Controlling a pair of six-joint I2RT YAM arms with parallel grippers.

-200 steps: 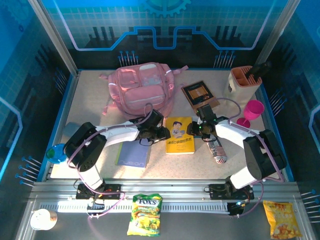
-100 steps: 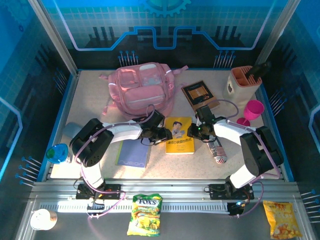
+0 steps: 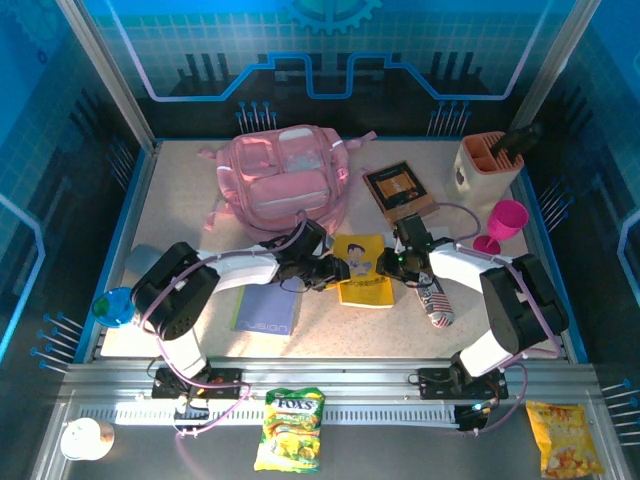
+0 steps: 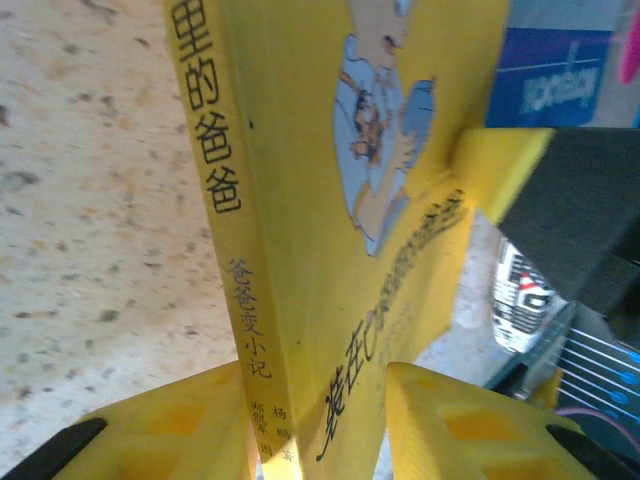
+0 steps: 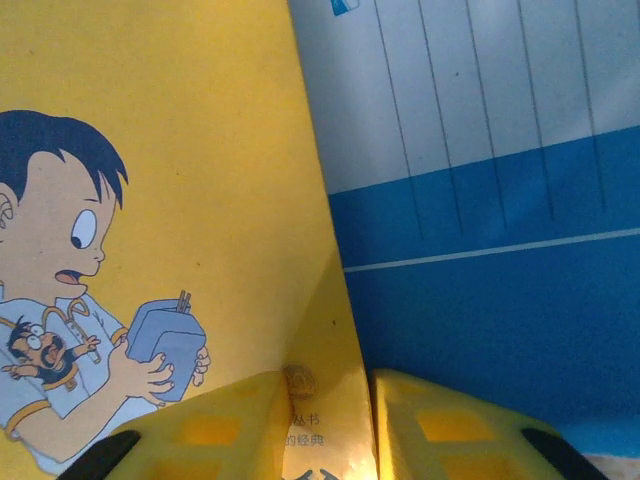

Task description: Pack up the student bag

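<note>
Two sides: the thin yellow paperback book with a cartoon boy on its cover (image 3: 362, 272) is pinched from both, at the frame's centre, and is seen tilted.
Left gripper (image 3: 322, 270): pressed together on the book's spine edge, which is seen between its jaws in the left wrist view.
Right gripper (image 3: 390, 262): clamped on the opposite edge, so the floppy book is judged to be steadied for carrying.
Large soft pink fabric student bag (image 3: 285, 180): laid flat, upper centre-left, beyond the book. Its front pockets face upward and its straps are trailed leftward. Whether its zips are closed cannot be told.
</note>
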